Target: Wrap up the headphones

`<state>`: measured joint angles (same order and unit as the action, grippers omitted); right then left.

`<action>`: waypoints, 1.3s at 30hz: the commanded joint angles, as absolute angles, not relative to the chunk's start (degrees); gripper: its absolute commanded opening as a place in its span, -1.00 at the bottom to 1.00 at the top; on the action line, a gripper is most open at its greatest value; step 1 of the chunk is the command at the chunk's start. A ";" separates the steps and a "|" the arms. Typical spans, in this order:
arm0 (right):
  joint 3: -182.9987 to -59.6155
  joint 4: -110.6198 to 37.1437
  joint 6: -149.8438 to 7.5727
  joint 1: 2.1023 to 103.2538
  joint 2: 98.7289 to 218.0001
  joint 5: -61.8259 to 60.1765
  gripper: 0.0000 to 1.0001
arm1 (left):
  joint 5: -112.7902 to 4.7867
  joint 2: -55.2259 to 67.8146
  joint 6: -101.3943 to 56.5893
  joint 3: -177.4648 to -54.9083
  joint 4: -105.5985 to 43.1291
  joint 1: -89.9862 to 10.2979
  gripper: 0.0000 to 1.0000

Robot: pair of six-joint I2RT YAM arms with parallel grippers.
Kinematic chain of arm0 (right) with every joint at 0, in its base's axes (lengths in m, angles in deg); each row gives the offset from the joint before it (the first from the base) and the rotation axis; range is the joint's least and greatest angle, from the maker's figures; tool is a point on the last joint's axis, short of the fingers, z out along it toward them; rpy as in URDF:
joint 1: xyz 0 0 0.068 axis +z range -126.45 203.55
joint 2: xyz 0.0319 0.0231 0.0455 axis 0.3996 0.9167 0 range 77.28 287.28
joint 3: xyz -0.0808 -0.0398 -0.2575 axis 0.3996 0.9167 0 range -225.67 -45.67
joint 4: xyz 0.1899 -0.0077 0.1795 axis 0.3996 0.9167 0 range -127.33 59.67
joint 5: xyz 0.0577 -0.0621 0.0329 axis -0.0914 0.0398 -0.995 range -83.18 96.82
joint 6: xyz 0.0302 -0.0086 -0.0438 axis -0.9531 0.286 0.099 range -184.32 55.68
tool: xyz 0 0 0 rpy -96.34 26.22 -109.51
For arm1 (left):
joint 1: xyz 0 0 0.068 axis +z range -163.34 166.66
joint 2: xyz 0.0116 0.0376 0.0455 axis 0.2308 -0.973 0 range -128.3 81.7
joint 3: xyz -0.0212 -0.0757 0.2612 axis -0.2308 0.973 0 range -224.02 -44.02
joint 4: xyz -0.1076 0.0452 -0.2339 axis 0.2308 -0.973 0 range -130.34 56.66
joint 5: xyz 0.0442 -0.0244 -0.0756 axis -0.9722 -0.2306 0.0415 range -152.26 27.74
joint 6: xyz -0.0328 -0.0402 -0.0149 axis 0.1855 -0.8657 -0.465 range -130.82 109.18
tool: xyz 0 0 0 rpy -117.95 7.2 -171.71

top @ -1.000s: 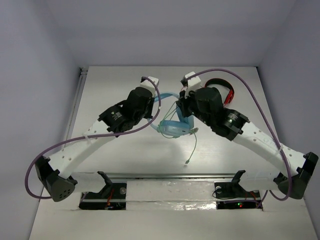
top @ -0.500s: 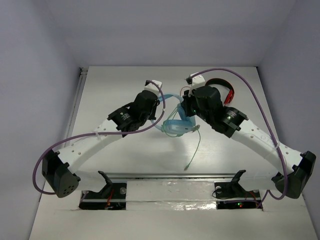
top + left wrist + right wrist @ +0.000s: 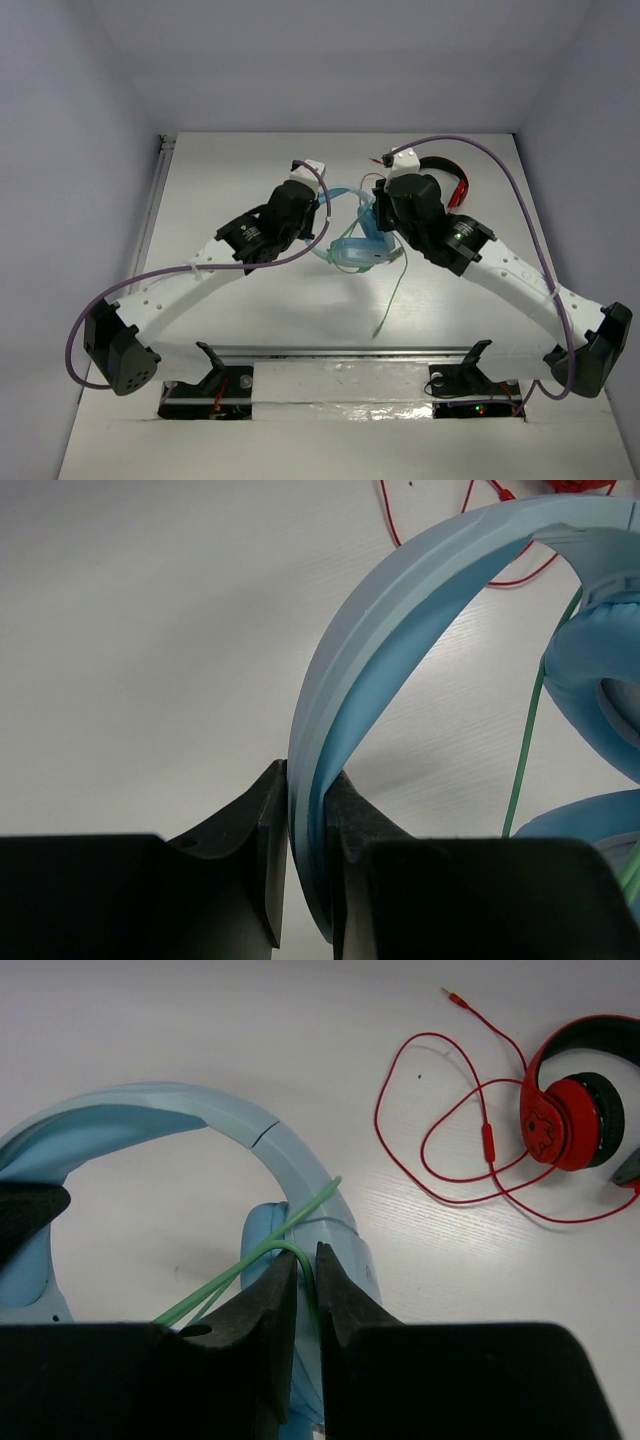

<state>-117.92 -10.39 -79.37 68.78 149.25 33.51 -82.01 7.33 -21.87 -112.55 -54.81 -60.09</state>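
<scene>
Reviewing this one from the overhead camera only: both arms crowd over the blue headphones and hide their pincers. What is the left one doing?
Observer: The left pincer is shut on the headband, squeezing its two flat faces.
Reviewer: And the right one?
Observer: The green cable bends into the narrow gap of the right pincer. Whether it is pinched there, I cannot tell.
Reviewer: Is the red pair tangled in any of this?
Observer: No. The red headphones lie apart from the blue pair, and their red cable is in loose loops with its plug end free.
</scene>
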 commanded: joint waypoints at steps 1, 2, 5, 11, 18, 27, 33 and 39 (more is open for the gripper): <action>-120.03 -14.39 -77.78 64.24 144.97 51.47 -0.67 | -73.54 11.74 -16.01 -110.03 -64.37 -60.37 -1.00; -120.20 -15.35 -77.07 64.24 144.52 51.12 -0.71 | -72.30 12.26 -15.92 -109.68 -63.93 -60.37 -1.00; -120.64 -16.06 -74.88 64.24 145.57 52.16 -0.69 | -67.73 14.45 -15.39 -109.06 -62.70 -60.37 -1.00; -119.24 -20.18 -75.31 62.58 147.33 47.70 -0.46 | -62.61 17.45 -15.22 -108.71 -61.03 -60.37 -1.00; -117.13 -23.00 -77.94 58.71 145.23 33.40 -0.37 | -57.70 20.61 -16.88 -105.63 -57.78 -57.91 -1.00; -104.68 -33.71 -82.60 58.18 140.57 20.11 -0.65 | -61.65 19.83 -17.42 -109.40 -59.52 -57.29 -1.00; -100.17 -47.07 -81.38 54.50 144.68 1.26 -1.00 | -58.49 19.47 -15.66 -113.00 -63.83 -57.29 -1.00; -96.39 -64.21 -81.89 44.13 152.07 -23.79 -0.22 | -56.47 19.65 -15.48 -121.86 -70.25 -57.29 -1.00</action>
